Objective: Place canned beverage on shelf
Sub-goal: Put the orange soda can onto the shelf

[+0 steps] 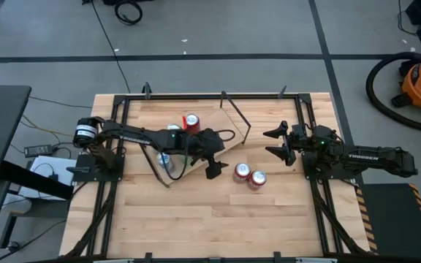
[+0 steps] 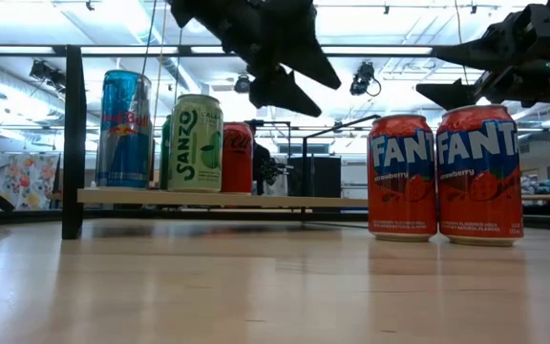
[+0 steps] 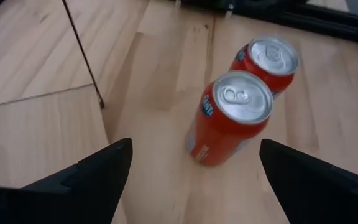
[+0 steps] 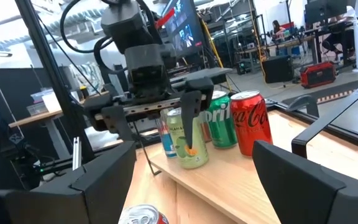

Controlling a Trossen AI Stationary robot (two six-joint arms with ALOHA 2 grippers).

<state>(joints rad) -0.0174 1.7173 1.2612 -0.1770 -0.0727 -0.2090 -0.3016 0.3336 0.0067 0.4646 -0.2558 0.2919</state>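
Observation:
Two red Fanta cans (image 1: 248, 175) stand upright side by side on the tabletop; they also show in the low view (image 2: 442, 174) and the left wrist view (image 3: 229, 118). The shelf (image 1: 225, 123), a light wood plank on black rods, holds a blue can, a pale green can (image 2: 196, 143), a green can and a red cola can (image 4: 252, 121), all upright. My left gripper (image 1: 221, 155) hangs open above the table between the shelf and the Fanta cans, touching nothing. My right gripper (image 1: 269, 143) is open and empty, to the right of the shelf.
A black frame (image 1: 305, 124) runs along the tabletop's sides and far edge. The shelf's black rod bracket (image 1: 240, 120) sticks up near my right gripper. Bare tabletop (image 1: 210, 219) lies toward the near edge.

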